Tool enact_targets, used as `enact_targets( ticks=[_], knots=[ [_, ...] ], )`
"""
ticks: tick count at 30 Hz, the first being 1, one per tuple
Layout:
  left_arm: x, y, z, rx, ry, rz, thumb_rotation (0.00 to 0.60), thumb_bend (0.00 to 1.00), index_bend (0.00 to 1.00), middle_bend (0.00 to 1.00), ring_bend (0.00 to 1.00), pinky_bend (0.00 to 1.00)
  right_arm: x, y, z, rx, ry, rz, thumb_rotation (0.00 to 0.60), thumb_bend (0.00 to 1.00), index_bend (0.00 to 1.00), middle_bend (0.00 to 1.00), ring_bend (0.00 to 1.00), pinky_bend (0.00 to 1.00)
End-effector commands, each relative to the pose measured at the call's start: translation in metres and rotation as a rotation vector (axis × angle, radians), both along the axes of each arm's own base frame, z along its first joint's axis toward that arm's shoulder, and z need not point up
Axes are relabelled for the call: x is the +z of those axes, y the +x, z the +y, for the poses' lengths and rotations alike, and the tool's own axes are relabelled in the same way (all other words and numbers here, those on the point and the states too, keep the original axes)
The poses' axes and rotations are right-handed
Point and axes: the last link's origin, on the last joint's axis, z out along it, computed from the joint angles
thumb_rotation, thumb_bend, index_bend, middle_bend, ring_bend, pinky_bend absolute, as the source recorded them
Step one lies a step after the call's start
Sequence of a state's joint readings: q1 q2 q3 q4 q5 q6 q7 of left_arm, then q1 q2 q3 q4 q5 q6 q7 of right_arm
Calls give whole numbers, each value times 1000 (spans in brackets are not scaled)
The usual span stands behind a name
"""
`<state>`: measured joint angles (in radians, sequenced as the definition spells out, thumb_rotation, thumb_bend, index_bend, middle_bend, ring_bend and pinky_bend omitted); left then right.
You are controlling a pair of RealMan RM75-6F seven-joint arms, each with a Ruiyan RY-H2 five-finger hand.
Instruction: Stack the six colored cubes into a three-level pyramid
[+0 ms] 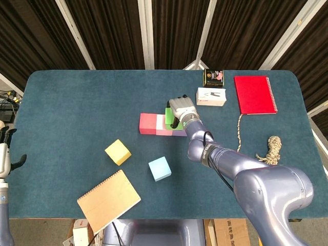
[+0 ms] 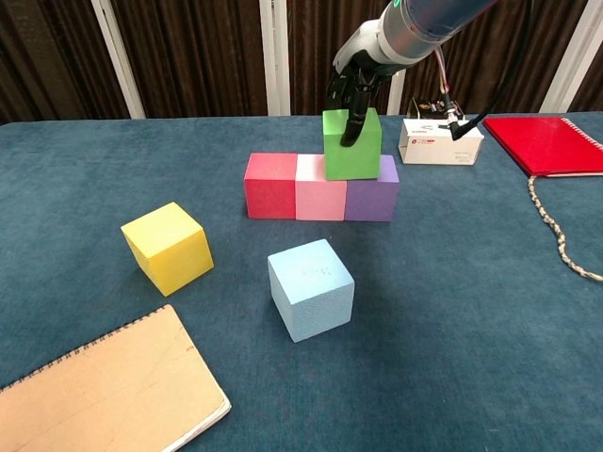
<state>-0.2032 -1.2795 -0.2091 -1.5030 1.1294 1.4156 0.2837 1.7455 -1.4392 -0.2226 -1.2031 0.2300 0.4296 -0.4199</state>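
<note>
Dark curtains hung behind the blue surface (image 2: pixel 490 311), where a red cube (image 2: pixel 270 185), a pink cube (image 2: pixel 320 199) and a purple cube (image 2: pixel 373 200) sat touching in a row as the pyramid's base. On top, the green cube (image 2: pixel 351 148) straddled the seam between pink and purple, likely so the second level would bridge two base cubes. The right hand (image 2: pixel 356 75) came down on it from 3 o'clock, fingers closed over the far side and one dark fingertip on the front face; it had hold of the green cube, which appeared to rest on the row, though I could not tell whether its full weight was down. The yellow cube (image 2: pixel 167 247) lay loose at 8 o'clock from the row and the light blue cube (image 2: pixel 311 288) at 6 o'clock, both well apart from the stack, waiting their turn. The left hand (image 1: pixel 5 159) hung off the surface's left edge, holding nothing, fingers apart.
</note>
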Motion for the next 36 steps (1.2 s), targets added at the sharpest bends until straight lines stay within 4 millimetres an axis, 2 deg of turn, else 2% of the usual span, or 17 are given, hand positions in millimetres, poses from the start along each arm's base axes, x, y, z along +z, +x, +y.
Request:
enact_targets(
  ticks=[1, 15, 26, 36],
  knots=[
    [0, 0, 0, 1, 0, 0, 600, 308, 180, 85, 0, 0, 0, 1, 0, -1, -1, -3, 600, 344, 313, 275, 126, 0],
    [0, -1, 1, 4, 2, 0, 600, 307, 182, 85, 0, 0, -4, 1, 0, -5, 6, -10, 600, 344, 309, 265, 119, 0],
    [-1, -2, 1, 7, -1, 3, 600, 307, 181, 85, 0, 0, -5, 1, -1, -5, 10, -9, 600, 344, 247, 196, 84, 0],
    [-2, -2, 2, 9, -4, 5, 600, 308, 181, 85, 0, 0, -3, 0, 0, -3, 20, -1, 600, 344, 222, 183, 60, 0]
  ],
)
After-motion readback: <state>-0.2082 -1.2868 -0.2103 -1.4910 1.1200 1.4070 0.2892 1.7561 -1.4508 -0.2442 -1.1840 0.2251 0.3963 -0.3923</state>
